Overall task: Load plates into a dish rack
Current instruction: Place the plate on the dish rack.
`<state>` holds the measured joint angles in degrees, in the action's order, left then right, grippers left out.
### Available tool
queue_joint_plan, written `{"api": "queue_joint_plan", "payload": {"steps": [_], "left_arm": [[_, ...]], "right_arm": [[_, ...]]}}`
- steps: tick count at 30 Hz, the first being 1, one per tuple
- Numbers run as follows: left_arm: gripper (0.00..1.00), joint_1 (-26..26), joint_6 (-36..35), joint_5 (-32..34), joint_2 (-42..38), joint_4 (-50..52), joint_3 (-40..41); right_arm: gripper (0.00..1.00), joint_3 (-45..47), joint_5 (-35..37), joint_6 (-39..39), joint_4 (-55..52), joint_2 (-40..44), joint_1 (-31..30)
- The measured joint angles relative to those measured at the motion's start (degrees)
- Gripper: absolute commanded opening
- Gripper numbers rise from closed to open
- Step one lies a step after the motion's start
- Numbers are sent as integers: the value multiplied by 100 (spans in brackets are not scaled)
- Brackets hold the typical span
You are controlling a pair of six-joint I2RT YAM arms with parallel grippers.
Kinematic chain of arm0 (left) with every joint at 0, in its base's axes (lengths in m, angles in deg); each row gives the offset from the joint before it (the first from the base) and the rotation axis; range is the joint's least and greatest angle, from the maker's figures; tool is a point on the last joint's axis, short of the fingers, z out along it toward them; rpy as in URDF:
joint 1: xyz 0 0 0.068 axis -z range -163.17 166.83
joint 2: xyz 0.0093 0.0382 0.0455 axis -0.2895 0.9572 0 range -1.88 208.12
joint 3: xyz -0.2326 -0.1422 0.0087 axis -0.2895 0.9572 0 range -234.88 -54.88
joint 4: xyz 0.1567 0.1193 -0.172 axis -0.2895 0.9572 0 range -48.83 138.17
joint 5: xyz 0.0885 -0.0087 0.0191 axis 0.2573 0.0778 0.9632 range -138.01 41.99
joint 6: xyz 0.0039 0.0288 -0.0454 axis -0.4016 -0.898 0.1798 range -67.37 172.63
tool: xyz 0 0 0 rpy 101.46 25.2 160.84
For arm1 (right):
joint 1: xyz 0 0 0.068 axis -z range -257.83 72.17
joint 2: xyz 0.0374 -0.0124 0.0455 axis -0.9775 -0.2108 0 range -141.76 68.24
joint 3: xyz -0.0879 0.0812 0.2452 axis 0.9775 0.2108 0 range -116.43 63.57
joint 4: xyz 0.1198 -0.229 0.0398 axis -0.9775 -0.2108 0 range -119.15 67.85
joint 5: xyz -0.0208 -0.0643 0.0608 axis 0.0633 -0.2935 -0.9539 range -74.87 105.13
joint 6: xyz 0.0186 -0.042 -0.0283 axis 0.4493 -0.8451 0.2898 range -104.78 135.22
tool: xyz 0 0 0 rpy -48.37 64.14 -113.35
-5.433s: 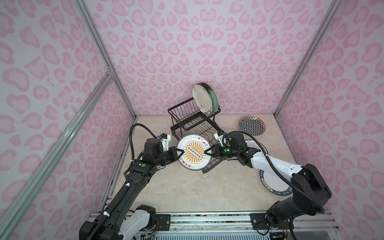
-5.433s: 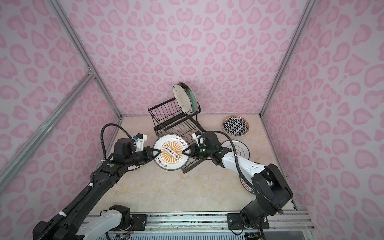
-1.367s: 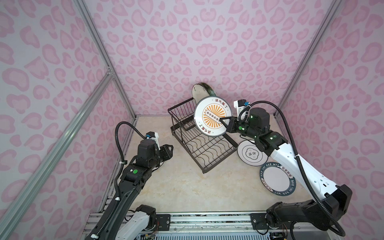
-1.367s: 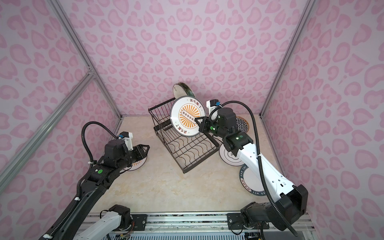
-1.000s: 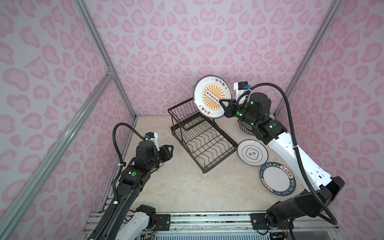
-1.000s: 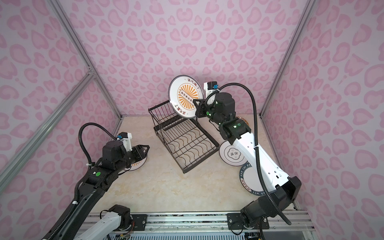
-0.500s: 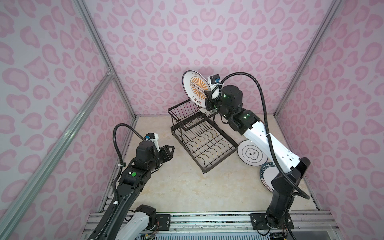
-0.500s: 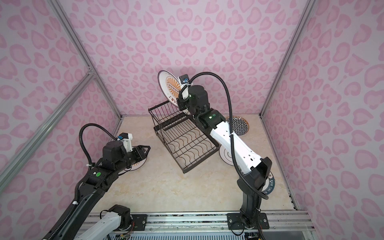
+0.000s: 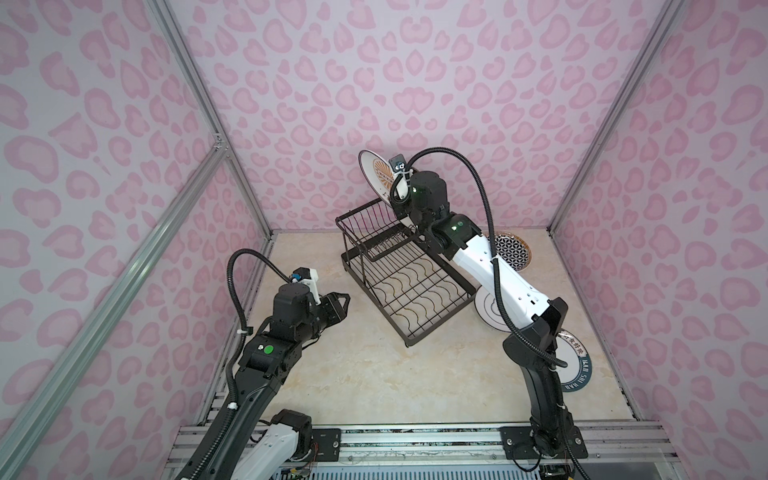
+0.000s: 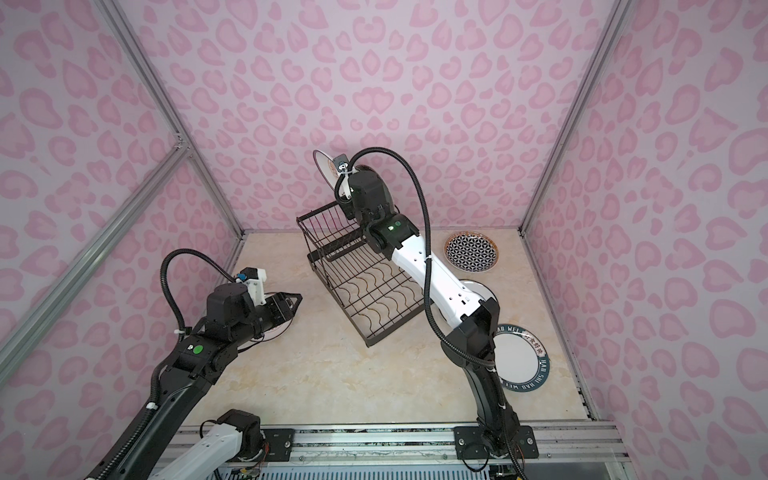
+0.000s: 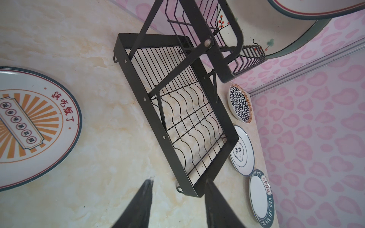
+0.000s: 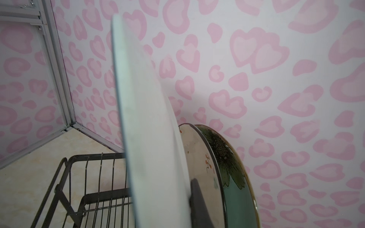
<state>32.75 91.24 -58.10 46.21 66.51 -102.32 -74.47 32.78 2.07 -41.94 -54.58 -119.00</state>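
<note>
Pink heart-and-blotch wall panels noted on every visible side, joined by aluminium posts. Underneath, cream marble-look bench, glossy, with a metal rail along the front edge.

Near the left edge: orange sunburst plate lying flat, face up. Above the bench by that plate: left gripper, jaws partly apart, holding nothing.

Toward the back centre: black wire dish rack, set at an angle to the bench edges. In its raised upper basket, standing on edge: cream sprigged plate and, just behind it, teal flowered plate.

Over that basket: right gripper clamped tight on the rim of a second sunburst plate, held upright. Whether seated in the wires, cannot tell.

Right of the rack, flat on the bench:
- geometric plate near the back right corner
- cloud-outline plate just beside the rack
- lettered-rim plate by the right edge, nearer the front
</note>
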Motion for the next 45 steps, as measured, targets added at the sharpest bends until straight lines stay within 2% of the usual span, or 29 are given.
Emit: {"api": "queue_joint_plan", "payload": {"steps": [15, 45], "left_arm": [[46, 0, 0, 2, 173, 2, -7], [46, 0, -2, 2, 236, 2, -59]], "right_arm": [[0, -17, 0, 57, -153, -254, 267], [0, -17, 33, 92, -146, -435, 361]]}}
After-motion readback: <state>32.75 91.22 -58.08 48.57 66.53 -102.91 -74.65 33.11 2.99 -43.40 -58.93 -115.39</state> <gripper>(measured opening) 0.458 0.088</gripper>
